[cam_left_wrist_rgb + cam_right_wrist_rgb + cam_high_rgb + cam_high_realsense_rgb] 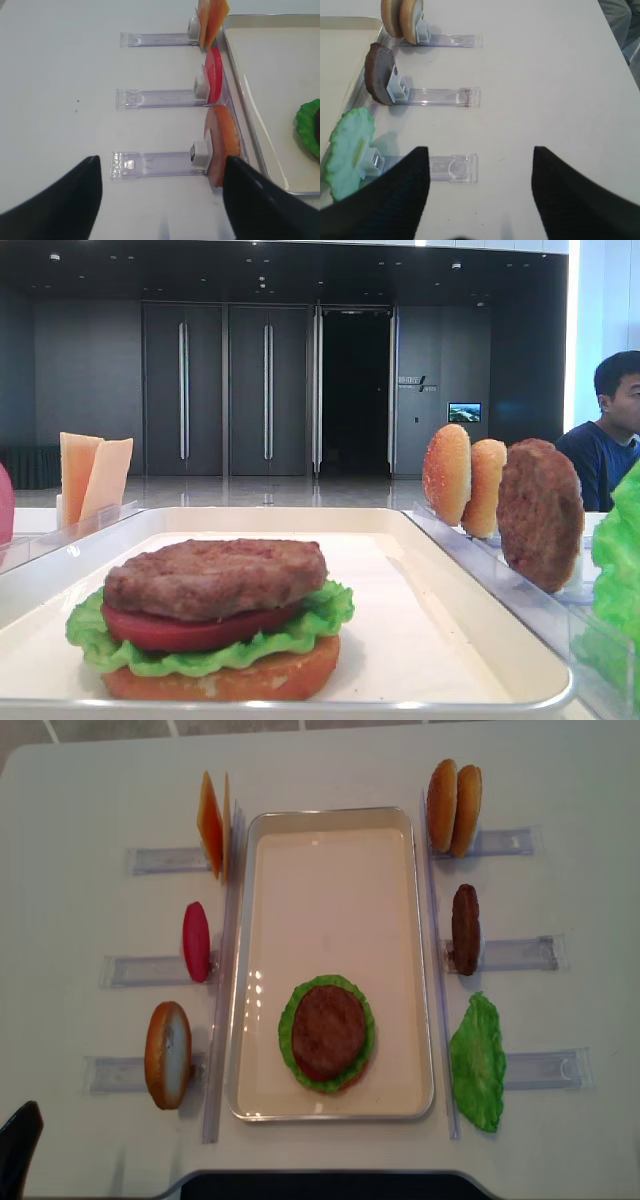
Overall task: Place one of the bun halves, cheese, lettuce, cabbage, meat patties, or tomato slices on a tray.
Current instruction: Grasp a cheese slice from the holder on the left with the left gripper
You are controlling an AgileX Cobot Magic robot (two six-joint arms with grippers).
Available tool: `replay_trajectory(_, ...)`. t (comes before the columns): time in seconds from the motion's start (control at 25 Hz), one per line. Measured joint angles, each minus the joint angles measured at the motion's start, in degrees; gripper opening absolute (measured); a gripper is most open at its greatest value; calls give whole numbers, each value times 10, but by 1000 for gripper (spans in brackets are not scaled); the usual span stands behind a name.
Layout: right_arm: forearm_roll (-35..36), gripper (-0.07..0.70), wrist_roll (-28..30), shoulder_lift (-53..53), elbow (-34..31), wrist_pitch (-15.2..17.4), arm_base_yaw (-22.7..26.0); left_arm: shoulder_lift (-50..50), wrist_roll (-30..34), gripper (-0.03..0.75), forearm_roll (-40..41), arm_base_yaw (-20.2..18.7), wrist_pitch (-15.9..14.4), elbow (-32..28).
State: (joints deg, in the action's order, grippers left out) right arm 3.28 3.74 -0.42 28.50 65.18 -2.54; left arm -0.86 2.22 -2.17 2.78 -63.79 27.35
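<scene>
Both grippers, L (160, 200) & R (477, 192), jaws apart, nothing held; next prob cheese (211, 822) — pinch top edge, lift straight, lay flat on patty (328, 1027) in tray (330, 835).

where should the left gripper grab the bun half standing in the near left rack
Grip the bun half across its two flat faces at the upper rim, coming from above. It stands on edge against the rack's white pusher, so the top edge is free. The left gripper looks open and wide enough.
</scene>
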Motion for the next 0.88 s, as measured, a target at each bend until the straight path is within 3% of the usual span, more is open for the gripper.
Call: replay_trajectory(0.88,0,454,0,0,0,0,0,0,0,486,-1,0,0,0)
